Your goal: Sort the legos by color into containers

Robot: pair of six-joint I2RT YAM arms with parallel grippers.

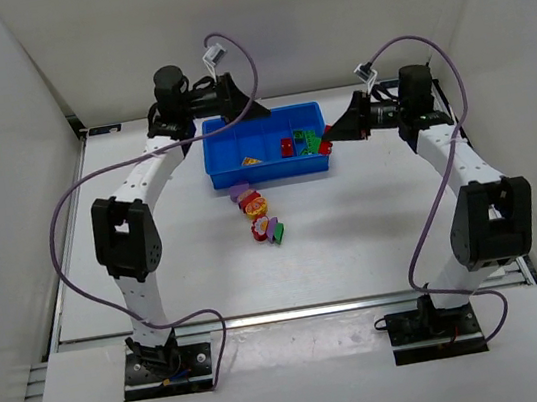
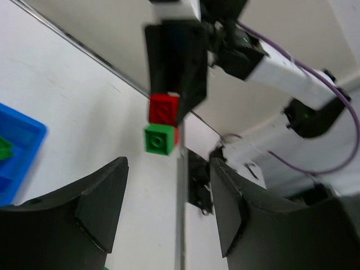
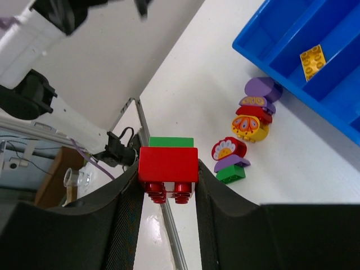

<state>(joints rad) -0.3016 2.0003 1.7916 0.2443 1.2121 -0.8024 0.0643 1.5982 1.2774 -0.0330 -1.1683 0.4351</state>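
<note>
The blue tray (image 1: 269, 172) lies at the back middle of the table, with a yellow lego (image 1: 252, 161), a red lego (image 1: 287, 147) and green legos (image 1: 311, 141) in separate compartments. My right gripper (image 1: 336, 135) hovers at the tray's right end, shut on a red brick (image 3: 167, 164) with a green brick (image 3: 171, 141) stuck to it. The left wrist view also shows this pair (image 2: 162, 124). My left gripper (image 1: 243, 109) is open and empty above the tray's back left, its fingers (image 2: 107, 197) wide apart. Several purple, yellow, red and green legos (image 1: 260, 212) lie in front of the tray.
The loose legos show in the right wrist view as a purple piece (image 3: 262, 88), a yellow one (image 3: 250, 128), a red flower piece (image 3: 228, 149) and a green brick (image 3: 231, 174). White walls enclose the table on three sides.
</note>
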